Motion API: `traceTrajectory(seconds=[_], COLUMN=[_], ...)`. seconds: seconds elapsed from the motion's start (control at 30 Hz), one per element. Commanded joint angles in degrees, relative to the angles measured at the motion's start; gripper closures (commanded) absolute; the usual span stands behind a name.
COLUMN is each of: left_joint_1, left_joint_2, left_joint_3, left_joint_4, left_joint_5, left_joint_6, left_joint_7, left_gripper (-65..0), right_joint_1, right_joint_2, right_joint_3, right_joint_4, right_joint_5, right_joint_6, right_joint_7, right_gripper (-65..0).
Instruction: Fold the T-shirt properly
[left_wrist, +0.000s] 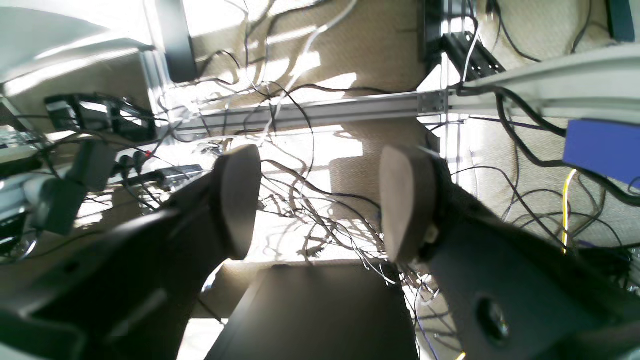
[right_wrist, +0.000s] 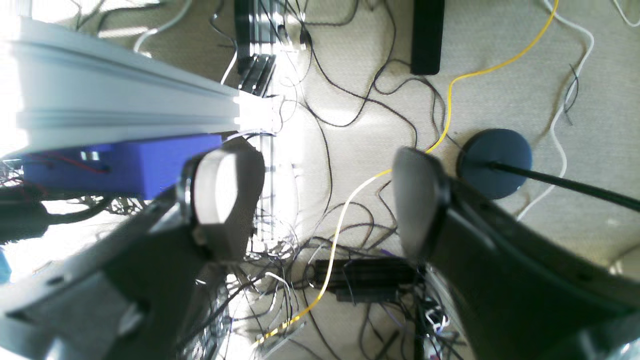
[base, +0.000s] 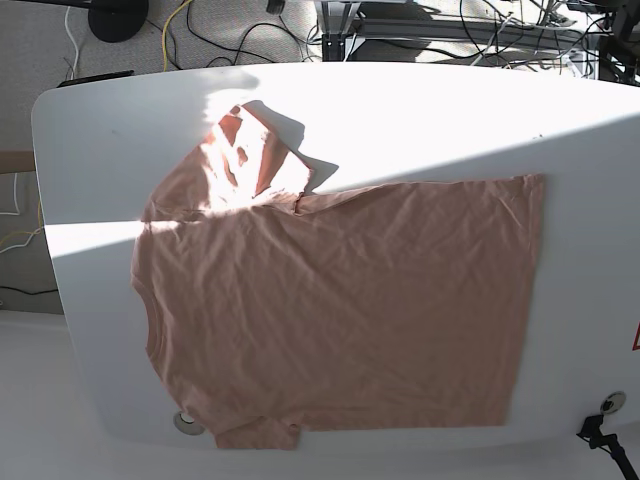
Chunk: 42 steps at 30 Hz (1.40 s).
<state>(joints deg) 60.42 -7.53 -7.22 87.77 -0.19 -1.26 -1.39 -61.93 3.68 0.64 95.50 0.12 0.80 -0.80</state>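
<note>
The T-shirt (base: 340, 310) lay spread on the white worktop (base: 430, 110), far-left sleeve (base: 255, 150) rumpled, no fold begun. My left gripper (left_wrist: 320, 200) and right gripper (right_wrist: 320, 205) hung open and empty over the cable-strewn floor (right_wrist: 500, 100), off the worktop. Judging by that, I first needed to reach a shirt edge; nothing blocked it.

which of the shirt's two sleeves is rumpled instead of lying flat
The sleeve at the top of the base view, in the sunlit patch: it sticks out rumpled from the T-shirt. The sleeve at the bottom edge lies flat on the white table.
</note>
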Motion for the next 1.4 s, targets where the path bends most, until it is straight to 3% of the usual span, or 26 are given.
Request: traceTrajectory(seconds=[0.0,0.23,0.4,0.73,0.87,1.03,1.23,1.37], left_joint_1=[2.39,3.44,1.86,-7.37,-10.36,-13.61,-16.07,-17.30], left_joint_2=[-0.16,0.28,0.28,0.28,0.01,-0.34,-5.61,-6.93], left_joint_3=[-1.00,-4.16,-3.81,-4.07,-4.34,-6.62,-6.62,-6.62], left_joint_4=[4.32,13.90,20.41,22.61,22.61,22.34,22.26,22.26], left_joint_5=[-0.21,-0.39,-0.39,-0.65,-8.47,-17.88,-29.75,-28.61], left_joint_6=[0.25,0.25,0.25,0.25,0.25,0.16,0.16,0.16], left_joint_7=[-0.85,-0.94,-0.94,-1.03,-1.03,-0.68,2.75,4.42], left_gripper=[-35.4,-35.4,-35.4,-35.4,-35.4,-35.5,-35.6,-35.4], right_joint_1=[-2.11,-3.69,-3.17,5.89,9.67,13.01,15.38,17.05], right_joint_2=[0.14,-1.09,-1.09,-1.18,-1.27,-0.91,2.25,5.33], right_joint_3=[0.10,0.28,0.10,0.01,0.01,0.19,0.45,0.54], right_joint_4=[3.79,13.02,19.27,19.70,19.62,19.62,19.53,19.27], right_joint_5=[-0.08,-0.08,-0.52,-0.08,0.10,12.06,30.34,42.39], right_joint_6=[-0.23,-0.31,-0.31,0.21,0.21,0.21,0.13,-0.40], right_joint_7=[1.02,1.11,1.19,1.46,1.11,0.67,-5.49,-9.09], right_gripper=[-40.5,-35.2,-35.3,-35.5,-35.5,-35.5,-35.5,-35.2])
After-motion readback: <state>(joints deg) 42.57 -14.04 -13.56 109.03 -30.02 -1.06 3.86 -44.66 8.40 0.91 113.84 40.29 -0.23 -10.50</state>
